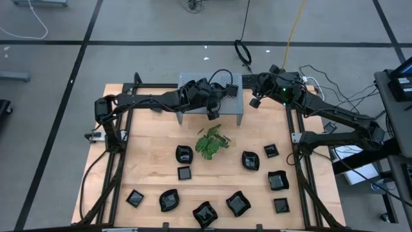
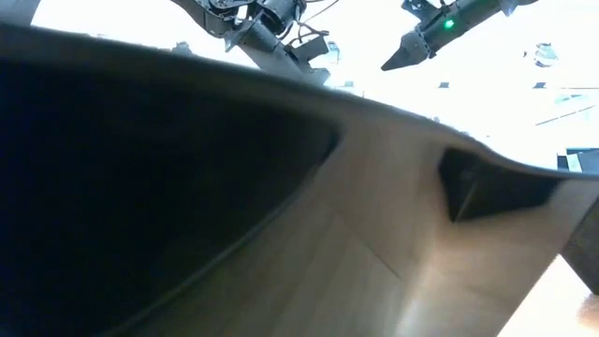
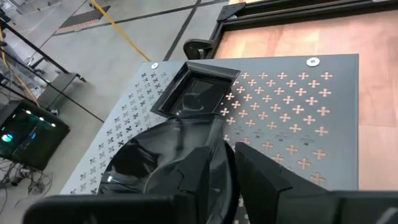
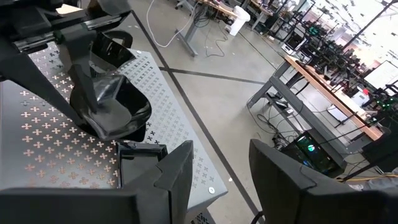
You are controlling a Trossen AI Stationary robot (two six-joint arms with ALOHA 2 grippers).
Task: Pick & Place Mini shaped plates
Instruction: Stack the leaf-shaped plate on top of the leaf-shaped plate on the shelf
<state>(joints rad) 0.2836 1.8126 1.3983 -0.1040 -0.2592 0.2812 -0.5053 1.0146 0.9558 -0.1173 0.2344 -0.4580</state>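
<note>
On the wooden table [image 1: 154, 145], whose low view is mostly blocked by a dark shape, ten mini shaped plates [image 1: 250, 160] lie near the plant [image 1: 212, 142], two more sit on the perforated stand [image 3: 292, 106] beneath the left gripper [image 1: 212, 115], grip unclear, while the right gripper [image 1: 255, 102] hovers spread.

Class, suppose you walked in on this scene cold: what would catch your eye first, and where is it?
First, the left gripper over the grey perforated stand at the table's far edge, with a glossy black plate at its fingers. Next, the green plant at mid-table, with black mini plates scattered on the near half. The right gripper hovers open beside the stand.
</note>
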